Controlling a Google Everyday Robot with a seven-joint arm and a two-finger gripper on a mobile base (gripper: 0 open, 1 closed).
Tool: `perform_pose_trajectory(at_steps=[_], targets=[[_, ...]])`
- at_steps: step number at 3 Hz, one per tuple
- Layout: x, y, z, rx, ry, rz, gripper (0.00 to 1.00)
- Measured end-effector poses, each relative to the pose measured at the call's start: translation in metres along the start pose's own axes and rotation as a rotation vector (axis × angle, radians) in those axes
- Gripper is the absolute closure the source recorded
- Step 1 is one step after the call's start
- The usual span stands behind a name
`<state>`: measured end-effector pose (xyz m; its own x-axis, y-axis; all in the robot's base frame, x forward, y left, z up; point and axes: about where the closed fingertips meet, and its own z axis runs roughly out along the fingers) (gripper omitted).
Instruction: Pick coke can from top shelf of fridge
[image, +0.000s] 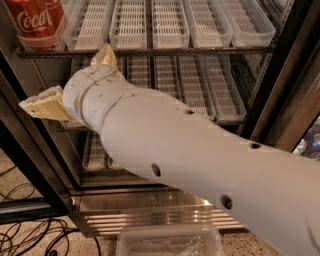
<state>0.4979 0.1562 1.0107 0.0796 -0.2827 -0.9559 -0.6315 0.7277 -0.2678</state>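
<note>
The red coke can (34, 21) stands in the leftmost lane tray of the top shelf (200, 50) of the fridge (292, 95), at the upper left of the camera view. My gripper (64, 76) is below and slightly right of the can, in front of the middle rack. Its tan fingers (42, 106) are spread wide apart and hold nothing. One finger points left and the other points up toward the shelf edge. My white arm runs from the lower right across the view and hides much of the lower racks.
Empty white slotted lane trays (167, 22) fill the rest of the top shelf. The black door frame (30, 165) runs down the left. Cables (30, 237) lie on the floor at the lower left. A clear plastic container (170, 242) sits by the fridge base.
</note>
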Motion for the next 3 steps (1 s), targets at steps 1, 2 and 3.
perform_pose_trajectory(at_steps=[1, 2, 3], targets=[[-0.013, -0.003, 0.006, 0.059, -0.022, 0.02, 0.0], [-0.02, 0.0, 0.008, 0.067, -0.037, 0.016, 0.0], [-0.028, 0.007, 0.019, 0.094, -0.062, -0.021, 0.0]])
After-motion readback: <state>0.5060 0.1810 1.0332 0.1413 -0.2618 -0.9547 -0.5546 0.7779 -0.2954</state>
